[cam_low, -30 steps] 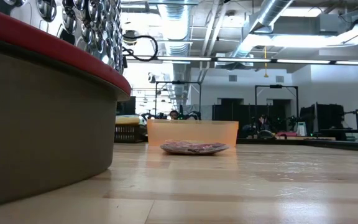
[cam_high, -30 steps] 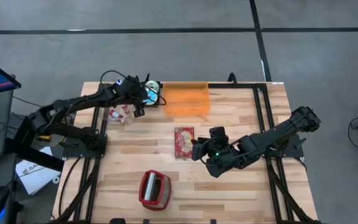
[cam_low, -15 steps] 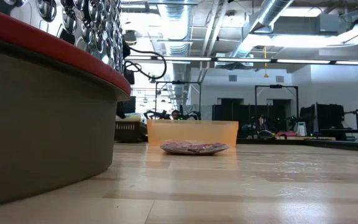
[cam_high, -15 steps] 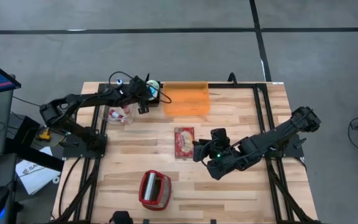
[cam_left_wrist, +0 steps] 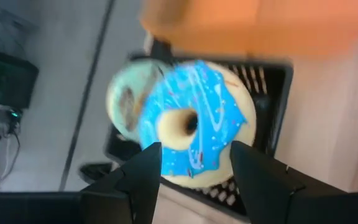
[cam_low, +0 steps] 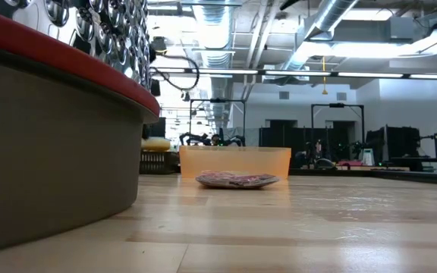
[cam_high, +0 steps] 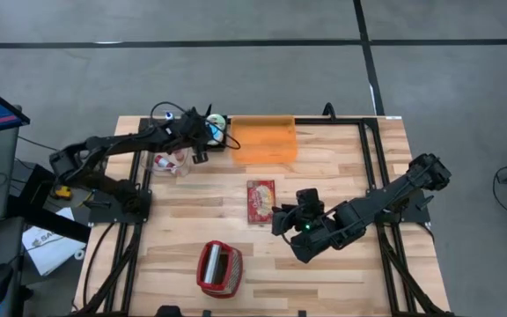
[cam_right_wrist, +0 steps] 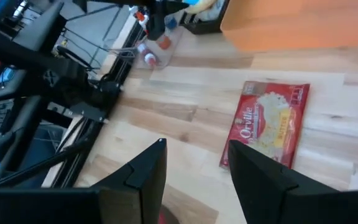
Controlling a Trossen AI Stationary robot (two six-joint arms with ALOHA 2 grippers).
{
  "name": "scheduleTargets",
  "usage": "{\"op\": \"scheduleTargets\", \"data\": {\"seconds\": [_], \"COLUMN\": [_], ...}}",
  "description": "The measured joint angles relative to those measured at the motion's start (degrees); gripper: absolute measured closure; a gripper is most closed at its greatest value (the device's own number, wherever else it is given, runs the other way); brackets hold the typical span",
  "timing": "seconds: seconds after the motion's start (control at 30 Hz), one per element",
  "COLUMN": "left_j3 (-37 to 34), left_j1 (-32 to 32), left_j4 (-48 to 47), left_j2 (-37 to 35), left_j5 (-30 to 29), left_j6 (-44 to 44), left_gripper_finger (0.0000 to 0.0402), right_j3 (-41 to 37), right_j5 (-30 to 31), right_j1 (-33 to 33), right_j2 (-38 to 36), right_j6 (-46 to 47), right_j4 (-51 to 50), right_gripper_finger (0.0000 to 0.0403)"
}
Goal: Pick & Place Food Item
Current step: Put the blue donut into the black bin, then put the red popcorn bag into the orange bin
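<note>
Blue-iced doughnut held at the far left of the table, beside the orange bin.

The doughnut (cam_left_wrist: 191,127), iced blue with a pale rim, sits between the two dark fingers (cam_left_wrist: 138,180) of the left gripper (cam_high: 208,134), which is closed on it just left of the translucent orange bin (cam_high: 262,141), above the black frame at the table's far edge. A popcorn packet (cam_high: 260,201) lies flat near the middle of the wooden table (cam_high: 341,273), apart from the bin. The right gripper (cam_high: 280,217) hovers just right of the packet with its fingers (cam_right_wrist: 145,177) parted around nothing. A red-rimmed grater (cam_high: 219,268) lies near the front edge, and a clear plastic container (cam_high: 171,161) with red contents sits under the left arm.
</note>
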Motion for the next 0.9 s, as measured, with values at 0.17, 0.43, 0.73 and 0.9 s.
{"op": "scheduleTargets", "data": {"seconds": [0.17,0.43,0.73,0.9], "left_j3": [0.07,0.07,0.0,0.0], "left_j1": [-0.19,-0.25,-2.46,-5.01], "left_j4": [2.05,0.56,-5.23,-10.96], "left_j2": [-4.37,-5.3,-14.64,-27.99], "left_j5": [0.04,1.25,3.18,21.78], "left_j6": [-1.53,-3.88,-13.38,-22.47], "left_gripper_finger": [0.0216,0.0216,0.0216,0.0216], "right_j3": [0.0,0.0,0.0,0.0], "right_j5": [1.92,2.81,5.4,6.05], "right_j1": [0.0,-0.35,0.01,0.02], "right_j2": [0.02,0.02,-0.9,-4.24], "right_j6": [0.0,0.0,-0.46,-0.5], "right_j4": [-0.05,0.04,-0.01,-7.03], "right_gripper_finger": [0.0239,0.0239,0.0239,0.0239]}}
